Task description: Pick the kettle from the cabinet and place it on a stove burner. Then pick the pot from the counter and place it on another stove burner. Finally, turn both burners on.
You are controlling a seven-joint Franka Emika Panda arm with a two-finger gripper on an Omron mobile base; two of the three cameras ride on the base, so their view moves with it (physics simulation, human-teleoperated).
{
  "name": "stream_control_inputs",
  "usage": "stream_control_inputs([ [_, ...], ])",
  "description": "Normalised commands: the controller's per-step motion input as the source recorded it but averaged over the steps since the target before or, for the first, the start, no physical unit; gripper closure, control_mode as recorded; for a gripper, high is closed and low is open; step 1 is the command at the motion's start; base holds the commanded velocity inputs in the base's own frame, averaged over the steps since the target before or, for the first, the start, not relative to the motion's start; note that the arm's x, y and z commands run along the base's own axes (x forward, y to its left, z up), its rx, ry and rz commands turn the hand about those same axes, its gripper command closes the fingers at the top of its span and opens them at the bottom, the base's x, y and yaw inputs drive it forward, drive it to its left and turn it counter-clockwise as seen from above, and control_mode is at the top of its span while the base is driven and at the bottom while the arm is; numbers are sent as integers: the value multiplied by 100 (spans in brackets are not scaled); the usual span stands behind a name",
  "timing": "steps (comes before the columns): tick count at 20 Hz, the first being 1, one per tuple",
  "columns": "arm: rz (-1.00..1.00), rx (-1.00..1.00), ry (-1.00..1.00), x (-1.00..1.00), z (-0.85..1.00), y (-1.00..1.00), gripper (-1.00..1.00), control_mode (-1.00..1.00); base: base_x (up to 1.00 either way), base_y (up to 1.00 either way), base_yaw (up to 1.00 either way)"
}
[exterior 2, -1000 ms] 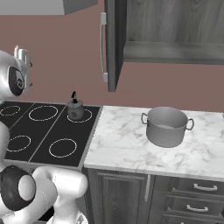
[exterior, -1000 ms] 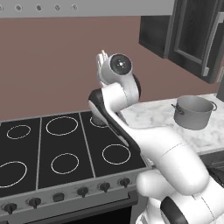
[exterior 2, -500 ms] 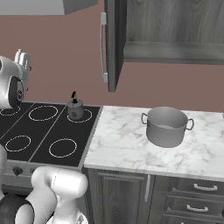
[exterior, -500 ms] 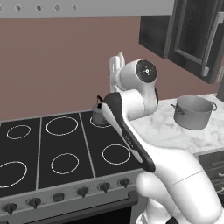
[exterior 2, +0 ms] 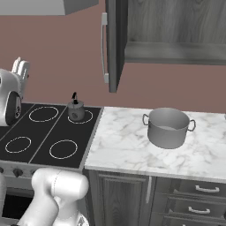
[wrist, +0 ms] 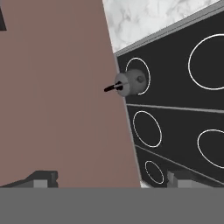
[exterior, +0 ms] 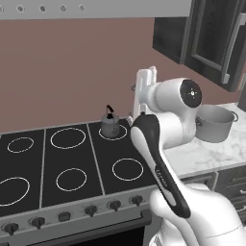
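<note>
The small grey kettle stands upright on the back right burner of the black cooktop. The wide steel pot sits on the white marble counter, right of the stove. The cabinet hangs above the counter with its door swung open. My gripper is raised above the stove, to the right of the kettle and well above it. It is open with nothing between its fingers.
Dark knobs line the stove's front edge. Several other burner rings lie bare. A brown wall backs the stove. Drawers sit under the counter, and a range hood hangs above the cooktop.
The arm has swung to the right across the stove and the hand has turned with it. Kettle and pot have stayed put, and the gripper has stayed open.
</note>
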Motion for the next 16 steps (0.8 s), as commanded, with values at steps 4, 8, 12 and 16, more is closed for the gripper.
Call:
stream_control_inputs([
  [4,0,10,-2,-60,0,-20,-100,-100,0,0,0],
  [8,9,17,-6,-51,-2,-27,-100,-100,0,0,0],
  [12,1,0,0,0,0,0,-100,-100,0,0,0],
  [16,0,0,0,0,0,0,-100,100,-12,-3,0],
])
